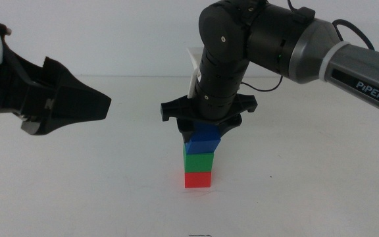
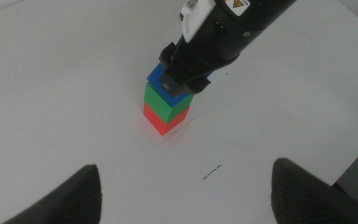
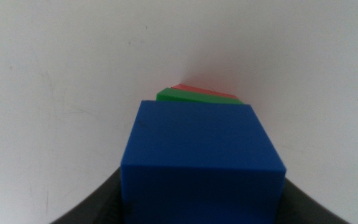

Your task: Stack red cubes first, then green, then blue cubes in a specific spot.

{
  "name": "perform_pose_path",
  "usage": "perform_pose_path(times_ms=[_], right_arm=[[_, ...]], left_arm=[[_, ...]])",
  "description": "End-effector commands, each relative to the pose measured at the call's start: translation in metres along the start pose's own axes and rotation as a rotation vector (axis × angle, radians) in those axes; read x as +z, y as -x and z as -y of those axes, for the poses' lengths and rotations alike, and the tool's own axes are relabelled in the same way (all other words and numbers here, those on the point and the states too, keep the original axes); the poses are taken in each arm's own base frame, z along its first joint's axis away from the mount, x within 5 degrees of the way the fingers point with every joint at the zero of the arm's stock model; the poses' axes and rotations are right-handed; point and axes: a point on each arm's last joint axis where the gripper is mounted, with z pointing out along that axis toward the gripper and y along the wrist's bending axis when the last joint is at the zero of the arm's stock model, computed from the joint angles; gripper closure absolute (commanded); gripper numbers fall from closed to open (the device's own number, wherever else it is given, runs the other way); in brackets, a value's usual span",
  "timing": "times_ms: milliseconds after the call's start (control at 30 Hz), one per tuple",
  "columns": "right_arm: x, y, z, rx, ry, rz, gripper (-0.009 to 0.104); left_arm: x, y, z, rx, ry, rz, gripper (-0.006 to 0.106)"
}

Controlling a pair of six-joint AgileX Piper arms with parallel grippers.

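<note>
Blue cube (image 1: 204, 139) atop green cube (image 1: 198, 162) and red cube (image 1: 198, 179), clamped in right gripper (image 1: 206, 125) jaws.

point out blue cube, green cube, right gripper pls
blue cube (image 1: 204, 139), middle view, its front face at the top of the stack.
green cube (image 1: 198, 162), middle view, its front face, between blue and red.
right gripper (image 1: 206, 125), middle view, midway between its fingertips, at the blue cube.

The blue cube (image 3: 202, 155) fills the view between the tool's dark jaws, green cube (image 3: 185, 97) and red cube (image 3: 204, 91) edges showing beyond.
</note>
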Motion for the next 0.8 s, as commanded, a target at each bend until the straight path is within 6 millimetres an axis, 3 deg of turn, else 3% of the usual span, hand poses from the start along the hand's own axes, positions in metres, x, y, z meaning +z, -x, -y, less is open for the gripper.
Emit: perform_pose_path(times_ms=[0, 200, 400, 533, 767], right_arm=[[-0.031, -0.001, 0.000, -0.010, 0.022, 0.054, 0.049], [-0.031, -0.001, 0.000, -0.012, 0.023, 0.055, 0.030], [-0.040, 0.001, 0.000, -0.009, 0.031, 0.071, 0.023], [-0.074, -0.001, 0.006, -0.012, 0.044, 0.136, 0.023], [-0.159, -0.013, 0.054, -0.005, 0.068, 0.325, 0.023]], left_arm=[[-0.009, 0.010, 0.005, -0.005, -0.014, 0.093, 0.007], [-0.009, 0.010, 0.005, -0.005, -0.014, 0.093, 0.007], [-0.009, 0.010, 0.005, -0.005, -0.014, 0.093, 0.007], [-0.009, 0.010, 0.005, -0.005, -0.014, 0.093, 0.007], [-0.009, 0.010, 0.005, -0.005, -0.014, 0.093, 0.007]])
